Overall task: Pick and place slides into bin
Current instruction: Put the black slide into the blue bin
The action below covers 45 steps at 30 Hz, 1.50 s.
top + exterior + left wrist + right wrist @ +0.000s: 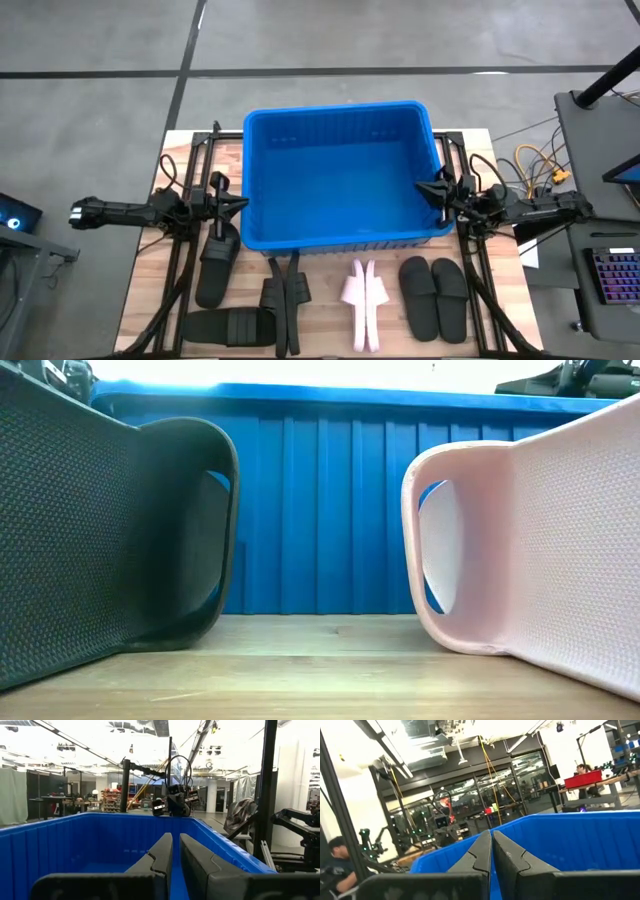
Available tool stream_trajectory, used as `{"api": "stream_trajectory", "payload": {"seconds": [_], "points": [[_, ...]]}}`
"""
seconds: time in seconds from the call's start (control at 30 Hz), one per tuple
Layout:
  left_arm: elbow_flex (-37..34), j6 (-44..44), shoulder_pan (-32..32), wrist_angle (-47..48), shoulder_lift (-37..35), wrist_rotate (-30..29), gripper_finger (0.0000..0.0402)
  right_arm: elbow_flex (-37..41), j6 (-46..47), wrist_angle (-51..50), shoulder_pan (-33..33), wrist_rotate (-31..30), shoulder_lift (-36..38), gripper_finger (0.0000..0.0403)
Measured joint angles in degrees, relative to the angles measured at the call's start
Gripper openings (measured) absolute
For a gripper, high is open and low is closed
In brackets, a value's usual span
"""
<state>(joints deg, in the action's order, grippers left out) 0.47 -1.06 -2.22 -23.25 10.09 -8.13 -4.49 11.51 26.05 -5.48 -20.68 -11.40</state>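
Observation:
The blue bin (340, 175) stands on the far half of the wooden table. In front of it lie the slides. Two black ones (217, 265) (228, 326) are at the near left and a black pair (436, 297) at the near right. A pale pink pair (363, 300) stands on edge in the middle. In the low view a black slide (100, 530) and a pink slide (530, 550) show close up. My left gripper (238, 203) (175, 855) hovers shut at the bin's left wall. My right gripper (425, 188) (491, 847) hovers shut at its right rim. Neither holds anything.
A black pair of slides stands on edge between the left slides and the pink pair. Black frame rails (185, 250) run along both table sides. Cables (535, 165) and a keyboard (612, 280) sit off the table's right. A person (337, 865) shows in the room beyond.

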Motion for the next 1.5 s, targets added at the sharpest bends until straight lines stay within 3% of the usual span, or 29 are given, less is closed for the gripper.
{"api": "stream_trajectory", "payload": {"seconds": [0.1, 0.33, 0.53, 0.7, 0.9, 1.07, 1.23, 1.43, 1.5], "points": [[0.0, 0.0, 0.0, -0.1, 0.0, 0.01, 0.002, 0.0, 0.83, 0.87, 0.15, -0.1, 0.0, 0.0009], [-0.01, 0.0, 0.0, -0.25, 0.0, 0.01, 0.002, 0.02, 12.32, 8.39, 0.15, -0.38, -0.02, 0.0009], [-0.01, -0.02, 0.0, -4.54, 0.09, 0.0, 0.002, 0.02, 11.37, 17.1, 0.13, -0.38, 0.0, 0.0009], [-0.01, -0.08, 0.0, -14.52, -0.02, -1.8, 0.002, -0.02, 8.34, 20.13, 0.13, -0.13, -0.03, 0.0012], [0.0, -0.54, 0.0, -21.16, 0.23, -6.99, 0.0025, -5.4, -0.92, 18.94, 0.11, 0.07, -4.25, 0.0059], [0.0, -5.95, 0.0, -23.29, 0.35, -7.54, 0.0064, -14.04, -5.6, 12.58, 0.11, 0.1, -11.11, 0.0131], [-0.01, -10.62, -0.02, -24.88, 0.71, -8.72, 0.0125, -25.68, -4.79, -0.73, 0.11, 1.31, -18.74, 0.0194], [0.06, -15.97, 0.0, -33.86, 0.72, -10.4, 0.0159, -43.34, 2.83, -21.44, 0.11, 12.73, -27.34, 0.0215], [1.13, -16.59, 0.0, -32.5, 0.83, -10.26, 0.0159, -49.27, 4.94, -30.21, 0.09, 14.79, -30.27, 0.0212]]}}
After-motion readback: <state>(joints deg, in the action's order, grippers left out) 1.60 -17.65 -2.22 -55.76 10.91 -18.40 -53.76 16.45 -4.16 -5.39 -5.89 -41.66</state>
